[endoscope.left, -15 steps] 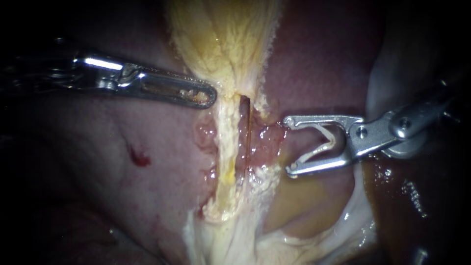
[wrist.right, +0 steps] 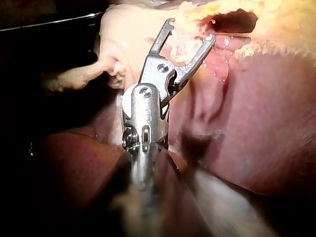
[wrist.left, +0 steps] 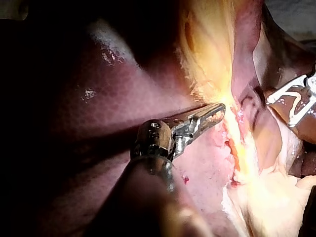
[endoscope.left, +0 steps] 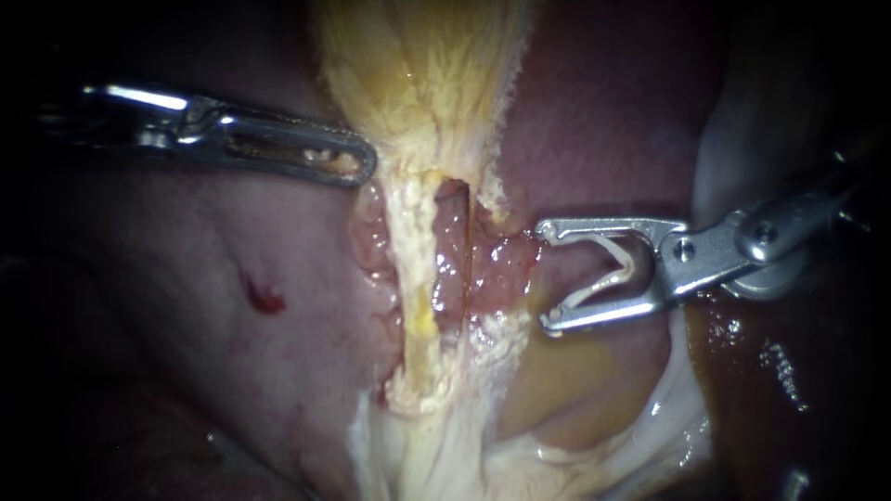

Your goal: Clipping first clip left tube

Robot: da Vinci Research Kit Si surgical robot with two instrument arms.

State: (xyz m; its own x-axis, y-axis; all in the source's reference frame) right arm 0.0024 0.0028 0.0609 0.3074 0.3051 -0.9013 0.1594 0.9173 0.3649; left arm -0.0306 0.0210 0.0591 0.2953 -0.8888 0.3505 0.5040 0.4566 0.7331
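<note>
Left tube (endoscope.left: 418,278), the paler of two strands, lies bare in the opened patch of the liver (endoscope.left: 232,353). A narrow slit separates it from the redder tube (endoscope.left: 453,269) just beside it. That slit looks like the reason for the whole arrangement, since it gives one leg of a clip a way in behind the left tube alone. The right instrument (endoscope.left: 548,276) waits on the redder tube's far side, apart from the left tube. Its pincer is spread wide and grasps an open white clip (endoscope.left: 617,269), whose mouth faces the tube. Nothing is around the tube yet, so I judge the step to be at the approach. The left instrument (endoscope.left: 369,167) comes in on the tube's other side. Its pincer is clenched on the edge of the yellowish tissue (endoscope.left: 418,83) at the tube's upper end, and pulls it and the tube to the left. It probably pulls there to keep the slit open and the strand exposed. The likely risk is the clip's legs catching both tubes.
</note>
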